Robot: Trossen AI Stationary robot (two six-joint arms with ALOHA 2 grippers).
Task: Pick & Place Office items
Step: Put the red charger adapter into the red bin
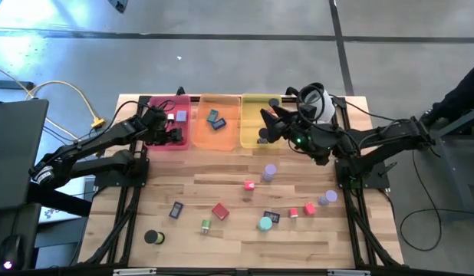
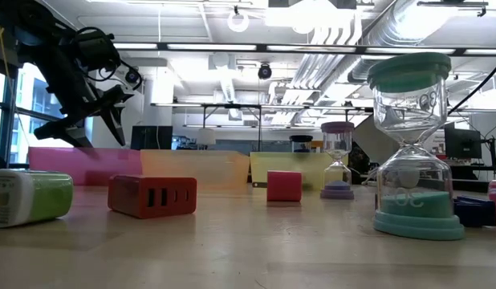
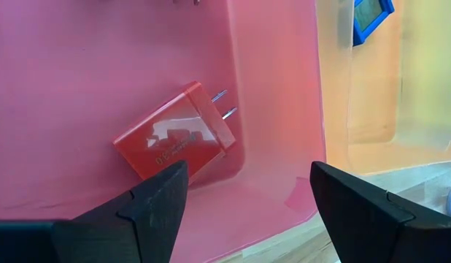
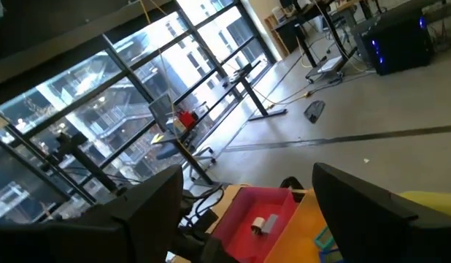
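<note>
Left tool hangs over the pink tray, jaws spread wide and nothing between them. Just beneath, inside that tray, lies a red charger with its two prongs pointing toward the orange tray next door. Right tool sits over the yellow tray, two trays along from the pink one, also wide open and empty-handed. Some of the other items are scattered on the table, on the far side from the pink tray: another red charger, a blue card, a green cylinder and a black roll. Those lie on the left arm's half, so I'd say the left is nearer. The red block's long side runs slantwise, so the jaws would need turning to straddle it.
</note>
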